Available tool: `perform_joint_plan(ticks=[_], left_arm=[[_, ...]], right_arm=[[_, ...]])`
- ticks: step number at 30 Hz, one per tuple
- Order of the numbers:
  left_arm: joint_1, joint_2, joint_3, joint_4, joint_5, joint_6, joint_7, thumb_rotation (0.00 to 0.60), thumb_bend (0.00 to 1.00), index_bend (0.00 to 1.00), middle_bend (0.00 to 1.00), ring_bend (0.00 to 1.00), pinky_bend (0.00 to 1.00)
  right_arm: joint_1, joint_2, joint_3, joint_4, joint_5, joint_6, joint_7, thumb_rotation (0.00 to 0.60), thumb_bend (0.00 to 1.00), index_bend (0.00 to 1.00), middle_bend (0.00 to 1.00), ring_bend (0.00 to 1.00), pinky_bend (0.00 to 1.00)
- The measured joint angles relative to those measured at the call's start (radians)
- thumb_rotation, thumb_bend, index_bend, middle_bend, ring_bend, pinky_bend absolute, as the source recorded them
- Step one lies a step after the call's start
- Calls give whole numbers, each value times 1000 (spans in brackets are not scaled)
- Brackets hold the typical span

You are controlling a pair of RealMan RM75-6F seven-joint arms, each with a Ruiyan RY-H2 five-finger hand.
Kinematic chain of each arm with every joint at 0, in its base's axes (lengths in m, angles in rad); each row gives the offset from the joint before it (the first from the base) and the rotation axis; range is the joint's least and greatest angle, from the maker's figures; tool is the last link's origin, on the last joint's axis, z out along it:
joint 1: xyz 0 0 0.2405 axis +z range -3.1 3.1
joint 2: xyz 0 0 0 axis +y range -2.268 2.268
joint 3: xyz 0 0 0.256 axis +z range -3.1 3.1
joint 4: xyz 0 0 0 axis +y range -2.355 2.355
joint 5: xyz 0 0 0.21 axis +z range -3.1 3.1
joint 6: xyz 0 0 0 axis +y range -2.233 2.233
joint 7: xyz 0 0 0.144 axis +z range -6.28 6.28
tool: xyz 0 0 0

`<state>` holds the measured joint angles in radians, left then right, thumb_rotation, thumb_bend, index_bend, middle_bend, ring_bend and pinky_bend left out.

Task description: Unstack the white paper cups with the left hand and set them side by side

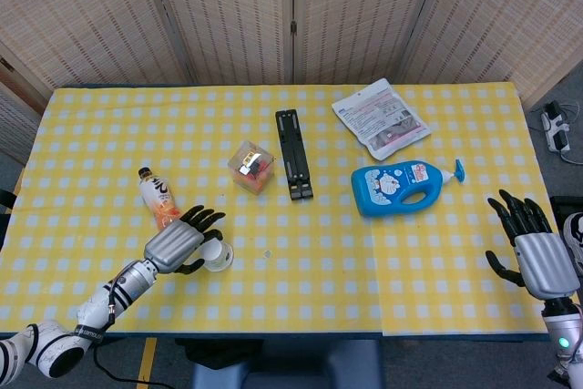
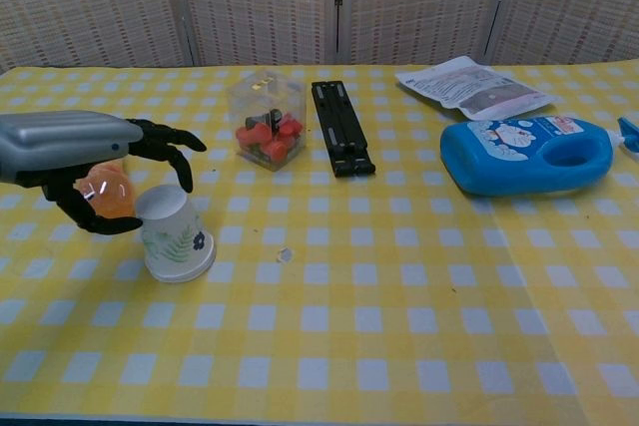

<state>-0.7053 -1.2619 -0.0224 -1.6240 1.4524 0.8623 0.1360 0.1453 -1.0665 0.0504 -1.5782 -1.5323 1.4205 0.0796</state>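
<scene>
A white paper cup stack [image 1: 219, 257] with a leaf print stands rim-down near the table's front left [image 2: 176, 242]. How many cups it holds I cannot tell. My left hand [image 1: 178, 245] hovers at the stack's left side, with fingers spread above its top and the thumb low beside it [image 2: 72, 139]. It grips nothing, and I cannot tell whether it touches the stack. My right hand [image 1: 533, 250] shows only in the head view, at the front right edge, with its fingers apart and nothing in it.
An orange drink bottle [image 1: 157, 196] lies just behind my left hand [image 2: 104, 193]. A clear box of red pieces [image 2: 266, 119], a black folded stand [image 2: 340, 128], a blue detergent bottle [image 2: 524, 155] and a white pouch [image 2: 473, 88] lie further back and right.
</scene>
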Motion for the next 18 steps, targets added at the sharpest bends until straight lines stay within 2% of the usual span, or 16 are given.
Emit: perform_joint_plan(ticks=[12, 18], left_arm=[[0, -9, 3, 7, 10, 18, -9, 600, 456, 407, 128, 85, 35], [1, 19, 3, -21, 18, 29, -7, 600, 461, 408, 133, 87, 32]], right_arm=[[-3, 1, -1, 1, 3, -1, 5, 600, 390, 0, 0, 66, 0], [-1, 2, 0, 0, 3, -5, 6, 600, 389, 0, 0, 68, 0]])
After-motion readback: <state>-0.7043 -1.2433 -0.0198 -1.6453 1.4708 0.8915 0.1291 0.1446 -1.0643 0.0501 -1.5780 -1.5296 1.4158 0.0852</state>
